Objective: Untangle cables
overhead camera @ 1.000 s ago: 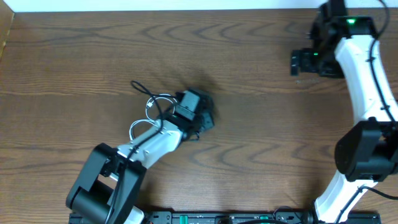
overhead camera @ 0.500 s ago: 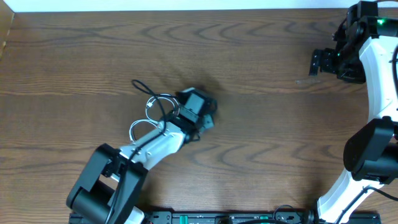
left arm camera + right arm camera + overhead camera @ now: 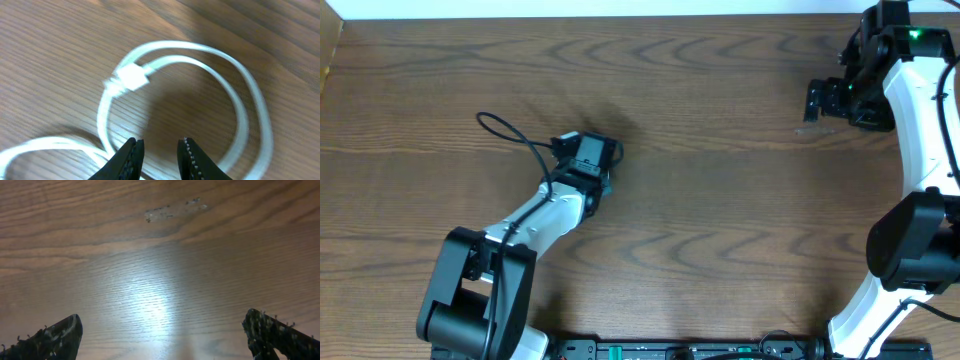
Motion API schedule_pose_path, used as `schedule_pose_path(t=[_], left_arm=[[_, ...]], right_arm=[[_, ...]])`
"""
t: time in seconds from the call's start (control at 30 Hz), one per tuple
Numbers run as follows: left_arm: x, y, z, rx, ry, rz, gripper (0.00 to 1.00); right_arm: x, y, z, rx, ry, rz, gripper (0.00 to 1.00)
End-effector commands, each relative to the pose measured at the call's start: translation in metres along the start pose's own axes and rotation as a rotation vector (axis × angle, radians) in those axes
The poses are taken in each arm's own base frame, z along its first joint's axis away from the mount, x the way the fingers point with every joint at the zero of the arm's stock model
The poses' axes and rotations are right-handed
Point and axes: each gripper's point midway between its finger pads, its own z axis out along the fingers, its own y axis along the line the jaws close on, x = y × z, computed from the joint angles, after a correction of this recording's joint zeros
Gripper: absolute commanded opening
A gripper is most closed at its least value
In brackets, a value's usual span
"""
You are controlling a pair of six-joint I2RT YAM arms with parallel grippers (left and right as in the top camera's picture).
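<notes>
The black cable (image 3: 505,130) of my left arm runs along the arm and loops above it to my left gripper (image 3: 584,155). In the left wrist view the white cable (image 3: 240,85) lies blurred in a wide loop under that gripper (image 3: 159,145), its plug (image 3: 131,77) at the upper left. The fingertips stand a narrow gap apart and the grip point behind them is hidden. In the overhead view the arm hides the white cable. My right gripper (image 3: 812,102) (image 3: 165,337) hovers wide open over bare wood at the far right, holding nothing.
A pale scuff mark (image 3: 170,211) (image 3: 815,128) sits on the wooden table (image 3: 720,220) just in front of the right gripper. The table's back edge (image 3: 620,14) meets a white strip. The arm bases stand along the front edge.
My left gripper has swept left and slightly back, and the black cable has travelled with it. The white loops beside the arm no longer show overhead. The right gripper drifted right, then slightly left.
</notes>
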Motion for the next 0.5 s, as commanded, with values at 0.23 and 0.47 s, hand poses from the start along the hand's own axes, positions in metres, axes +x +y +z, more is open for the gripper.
schedule_pose_path(t=[0.23,0.47], left_arm=[[0.015,0.071,0.042,-0.226,0.1,-0.023,0.28],[0.049,0.04,0.062,-0.064,0.252,-0.035,0.28]], right_arm=[[0.003,0.013,-0.001,-0.01,0.0,-0.016,0.99],[0.002,0.013,-0.001,-0.011,0.0,-0.015,0.99]])
